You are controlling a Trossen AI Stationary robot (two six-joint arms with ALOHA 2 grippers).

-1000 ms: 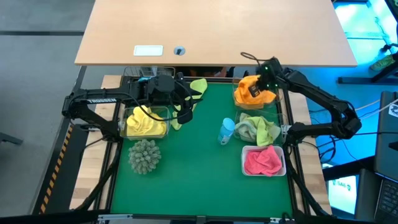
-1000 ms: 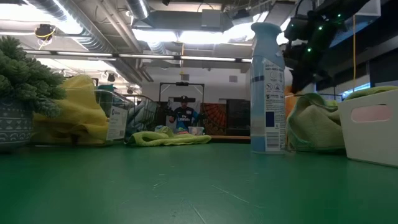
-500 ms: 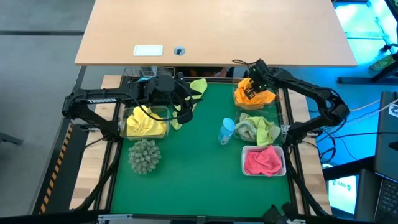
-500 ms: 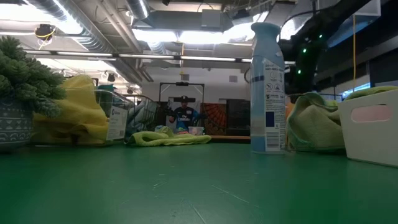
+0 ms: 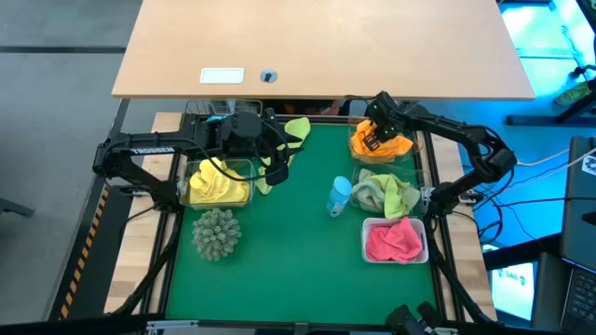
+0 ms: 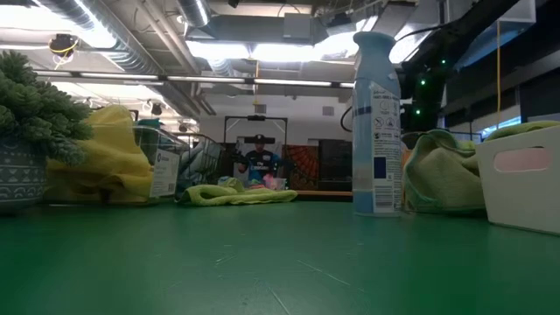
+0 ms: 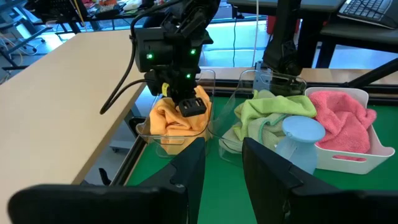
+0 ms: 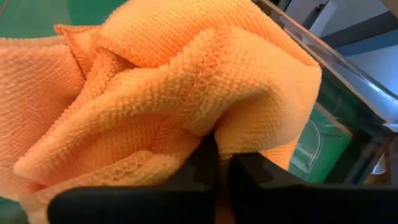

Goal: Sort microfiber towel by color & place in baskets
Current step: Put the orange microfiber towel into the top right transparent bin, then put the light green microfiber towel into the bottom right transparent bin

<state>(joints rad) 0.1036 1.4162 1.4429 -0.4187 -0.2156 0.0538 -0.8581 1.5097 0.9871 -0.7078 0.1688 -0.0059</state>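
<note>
Surface: a green mat (image 5: 289, 242) on the work table, with a bare wooden tabletop (image 5: 317, 42) beyond its far edge.
Right gripper (image 5: 372, 133): down in the clear bin (image 5: 356, 147) at the mat's far right corner, its fingers (image 8: 205, 158) close together against the orange towel (image 5: 389, 144).
Orange towel: bunched up inside that clear bin, filling the right wrist view.
Left gripper (image 5: 279, 166): held above the mat's far left part, beside the bin with the yellow towel (image 5: 216, 184); fingers (image 7: 186, 165) parted, nothing between them.
Light green towels: one heap in the clear bin (image 5: 384, 194) at the middle right; another piece (image 5: 296, 128) lies on the mat at the far edge, near the left gripper.
Pink towel (image 5: 393, 242): in the white bin (image 5: 365, 244) at the near right.
Bottle (image 5: 339, 195): light blue, upright on the mat just beside the green towel bin.
Potted plant (image 5: 217, 233): grey-green, on the mat at the near left, next to the yellow towel's bin.
Background: in the low view, a person (image 6: 257, 159) far back in the room.
</note>
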